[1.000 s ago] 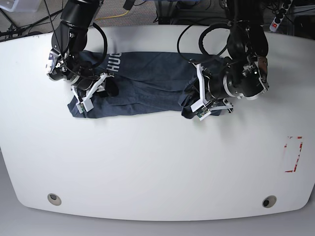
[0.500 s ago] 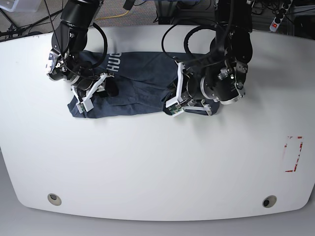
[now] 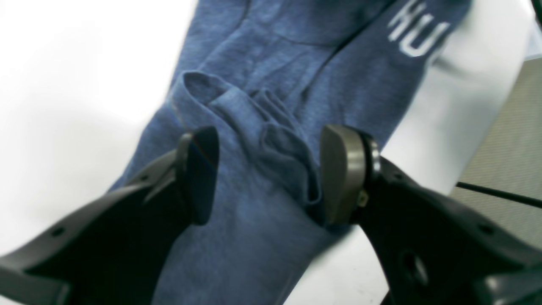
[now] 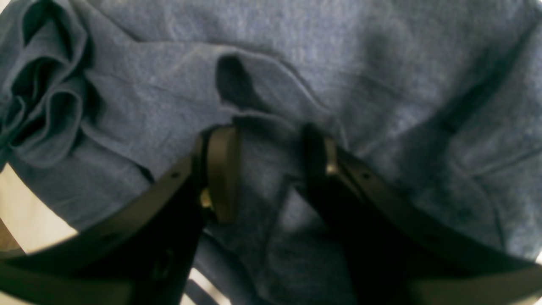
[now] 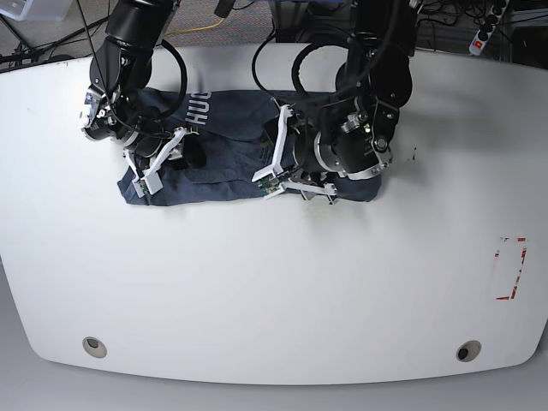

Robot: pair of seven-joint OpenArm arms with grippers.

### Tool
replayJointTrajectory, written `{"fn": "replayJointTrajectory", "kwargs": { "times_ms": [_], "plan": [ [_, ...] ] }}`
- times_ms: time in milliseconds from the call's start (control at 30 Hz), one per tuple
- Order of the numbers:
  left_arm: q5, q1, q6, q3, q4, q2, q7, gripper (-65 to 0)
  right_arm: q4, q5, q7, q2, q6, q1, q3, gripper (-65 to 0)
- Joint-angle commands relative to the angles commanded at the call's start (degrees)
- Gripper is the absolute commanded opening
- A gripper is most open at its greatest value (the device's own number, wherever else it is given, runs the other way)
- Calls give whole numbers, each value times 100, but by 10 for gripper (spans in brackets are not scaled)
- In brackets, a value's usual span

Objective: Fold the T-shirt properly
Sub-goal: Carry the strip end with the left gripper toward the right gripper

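Note:
The navy T-shirt [image 5: 231, 141] lies as a long crumpled band across the back of the white table, with white lettering [image 5: 199, 110] near its left end. My right gripper [image 5: 163, 163] is on the shirt's left end. In the right wrist view the gripper [image 4: 266, 169] is open on the shirt [image 4: 296, 63], with nothing pinched between its jaws. My left gripper [image 5: 287, 184] is over the shirt's middle front edge. In the left wrist view the gripper [image 3: 271, 173] is open, with a ridge of shirt fabric [image 3: 254, 237] between the pads and touching the right one.
The white table [image 5: 274, 282] has a red tape rectangle [image 5: 511, 268] at the right and two round holes [image 5: 94, 347] [image 5: 467, 351] near the front edge. Cables and a power strip [image 5: 484, 34] lie beyond the back edge.
My left arm has swept leftward along the shirt's front edge, from its right end to its middle. The right arm has not moved.

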Motion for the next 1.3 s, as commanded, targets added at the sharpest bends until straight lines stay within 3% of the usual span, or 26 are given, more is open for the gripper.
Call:
{"fn": "replayJointTrajectory", "kwargs": {
  "times_ms": [133,267,400,500,633,833,1000,1167,1300],
  "plan": [
    [44,-176,0,-149,264,-44,0,-299,0,0,0,0,0,0,0,-411],
    [193,-149,0,-633,308,-527,0,-306,0,0,0,0,0,0,0,-411],
    [167,-18,0,-1090,308,-1099,-9,-410,26,18,0,9,0,0,0,-411],
    [167,185,0,-1160,308,-1319,-18,-446,26,18,0,9,0,9,0,-411],
    [167,369,0,-1055,281,-1327,-26,-449,26,18,0,9,0,18,0,-411],
    [211,369,0,167,264,-1354,-26,-449,9,18,0,9,0,88,0,-411],
    [220,229,0,580,264,-1319,-26,-449,18,18,-9,9,0,97,0,-411],
    [193,26,0,501,316,-1310,-26,-451,26,26,-9,9,0,97,0,-411],
    [158,-53,0,-360,440,-1310,-26,-451,35,35,-18,9,0,123,0,-407]
  ]
}}
